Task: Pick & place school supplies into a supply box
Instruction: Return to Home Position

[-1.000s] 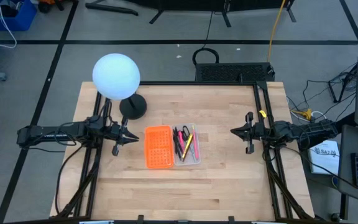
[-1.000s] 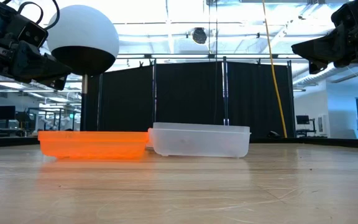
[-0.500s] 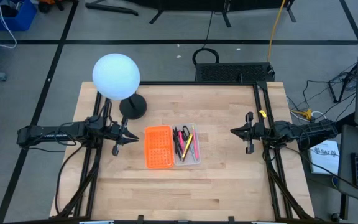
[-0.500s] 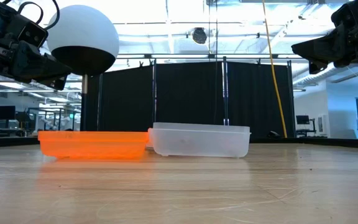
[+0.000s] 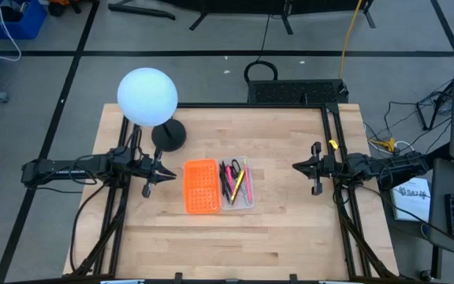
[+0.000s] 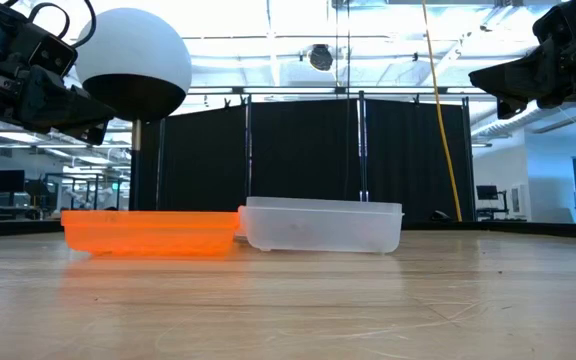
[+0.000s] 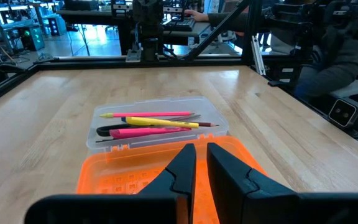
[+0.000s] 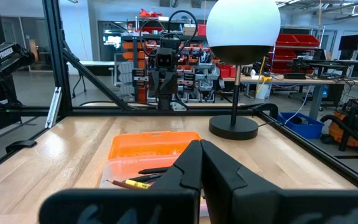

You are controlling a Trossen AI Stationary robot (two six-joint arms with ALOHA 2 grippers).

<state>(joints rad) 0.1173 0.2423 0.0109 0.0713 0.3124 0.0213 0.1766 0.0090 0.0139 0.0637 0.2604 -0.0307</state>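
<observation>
Pens and pencils (image 5: 240,183) lie inside the clear half of the supply box (image 5: 247,202), which sits flat near the middle of the table (image 5: 290,237). The box's orange perforated half (image 5: 200,186) lies open beside the clear half and joined to it, on the side toward the table's left edge. From the left wrist view the clear half (image 7: 211,113) holds a yellow pencil (image 7: 160,122) and pink ones (image 7: 146,132) lying roughly side by side, with a dark item among them (its exact kind is hard to tell there). From above, a small pair of scissors (image 5: 227,170) with dark handles shows at the far end of the same half. Nothing lies in the orange half. The left gripper (image 5: 166,177) hangs above the table near its left edge, just beside the orange half but not touching it. Its fingers (image 7: 182,171) are drawn almost together, with only a thin slit between them, and hold nothing. The right gripper (image 5: 296,166) hangs near the right edge, well apart from the box, with its fingers (image 8: 188,163) pressed together and empty. At table height both grippers (image 6: 96,127) (image 6: 478,78) are raised clear of the box. A white globe lamp (image 5: 147,96) stands on its dark round base near the far-left corner.
</observation>
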